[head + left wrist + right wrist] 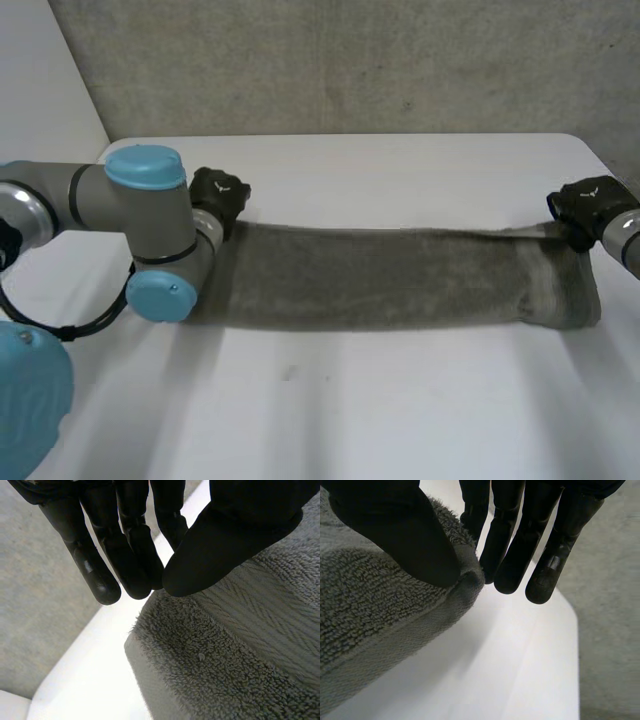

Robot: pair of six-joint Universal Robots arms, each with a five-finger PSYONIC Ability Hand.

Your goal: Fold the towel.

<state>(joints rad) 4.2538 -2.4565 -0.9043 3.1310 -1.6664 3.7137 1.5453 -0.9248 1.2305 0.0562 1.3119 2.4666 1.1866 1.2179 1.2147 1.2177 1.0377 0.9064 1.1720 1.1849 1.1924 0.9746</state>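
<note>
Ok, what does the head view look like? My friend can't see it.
A long grey towel is stretched across a white table. The robot's left hand pinches its far left corner and the right hand pinches its far right corner.

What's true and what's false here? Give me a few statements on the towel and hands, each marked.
1. The left hand and the right hand each pinch a far corner of the towel. True.
2. The towel is heaped at mid-table. False: it is stretched out as a long strip between the two hands.
3. The towel's near edge rests on the white table. True.
4. The right hand's fingers are curled into a fist. False: they are straight, with the thumb pressing the towel corner against them.
</note>
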